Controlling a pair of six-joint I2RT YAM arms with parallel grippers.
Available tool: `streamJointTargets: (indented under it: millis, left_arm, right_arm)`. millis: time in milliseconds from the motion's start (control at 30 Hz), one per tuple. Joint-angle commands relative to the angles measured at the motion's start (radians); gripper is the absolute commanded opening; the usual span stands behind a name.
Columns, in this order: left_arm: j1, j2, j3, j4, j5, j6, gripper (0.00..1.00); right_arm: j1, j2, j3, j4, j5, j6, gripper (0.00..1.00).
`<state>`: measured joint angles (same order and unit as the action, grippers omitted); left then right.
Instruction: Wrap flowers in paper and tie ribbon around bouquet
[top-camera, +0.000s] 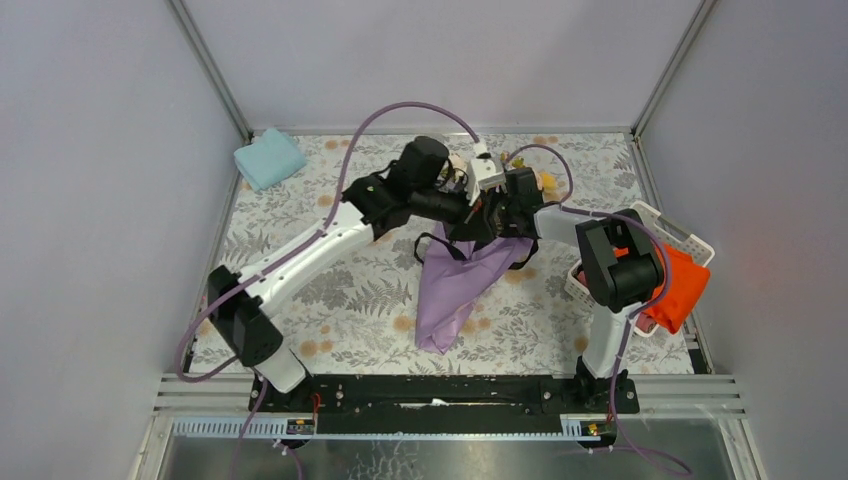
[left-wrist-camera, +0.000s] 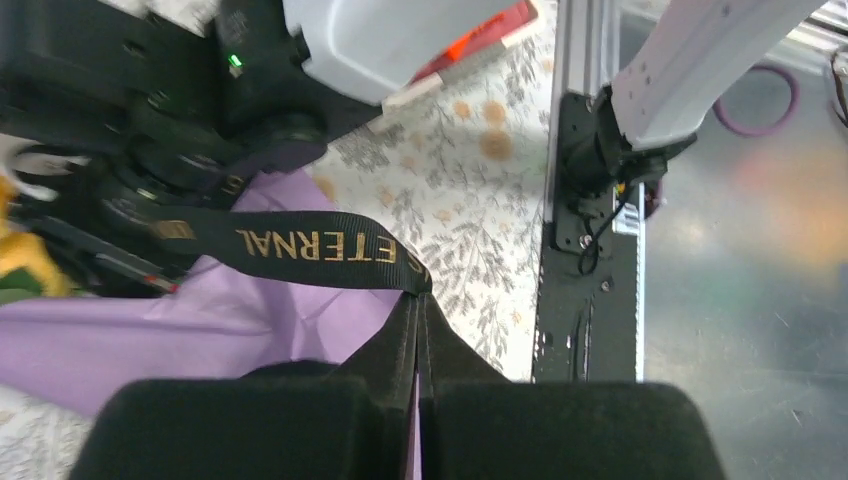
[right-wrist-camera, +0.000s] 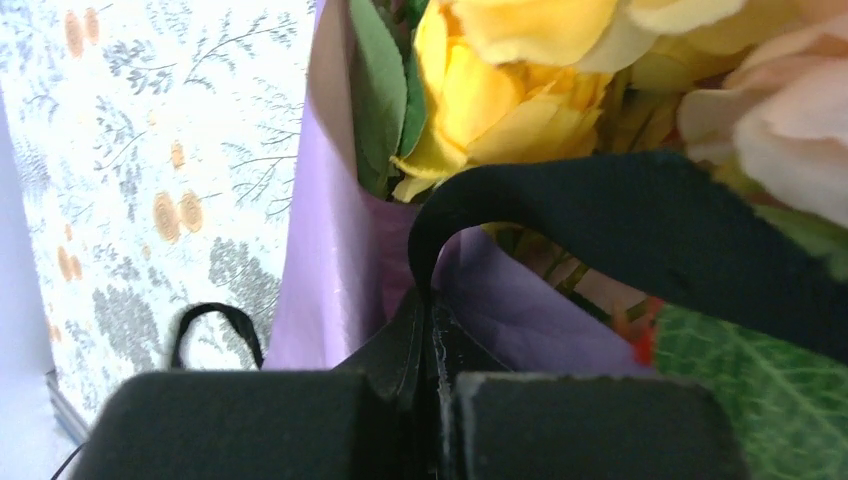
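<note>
Top view: the bouquet (top-camera: 455, 285) lies mid-table on the leaf-print tablecloth (top-camera: 330, 300). Its lilac paper (top-camera: 445, 310) tapers toward the arm bases, and both wrists crowd over its open end, hiding most of the blooms. A white basket (top-camera: 690, 240) sits well to the bouquet's right.

Left wrist view: the left gripper (left-wrist-camera: 418, 300) is pinched together on the black ribbon (left-wrist-camera: 310, 250), which curves slackly across the paper. Only the very tips hold it, so I judge a hard tug could pull it free.

Right wrist view: the right gripper (right-wrist-camera: 432, 300) is likewise clamped on the ribbon, right against the bouquet's mouth. From there the ribbon arches up across the yellow rose (right-wrist-camera: 500, 70) and pink bloom (right-wrist-camera: 770, 110). If it tightens there, it may cinch over the flowers instead of the wrap, or drag the loose cone open.
</note>
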<state>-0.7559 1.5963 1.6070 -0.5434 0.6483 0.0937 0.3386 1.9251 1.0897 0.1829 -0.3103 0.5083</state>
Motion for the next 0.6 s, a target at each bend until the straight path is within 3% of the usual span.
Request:
streamJointTargets:
  millis: [0,133,333,567]
  left_arm:
    - [0.008,0.144,-0.06,0.024,0.056,0.026,0.0]
    - [0.001,0.265,-0.199,0.16,-0.048,0.096,0.0]
    - [-0.087,0.406,-0.214,0.239,-0.105,0.111,0.0]
    - [-0.13,0.462,-0.245,0.293,-0.137,0.083,0.0]
  right_arm:
    - [-0.035,-0.1,0.004,-0.008,-0.108,0.0,0.0]
    - [-0.105,-0.169,-0.056,0.065,-0.167,0.063,0.0]
    - [-0.136,-0.254,-0.034,0.017,-0.189,0.032,0.0]
    - [-0.142,-0.556,-0.053,-0.155,-0.123,-0.025,0.0]
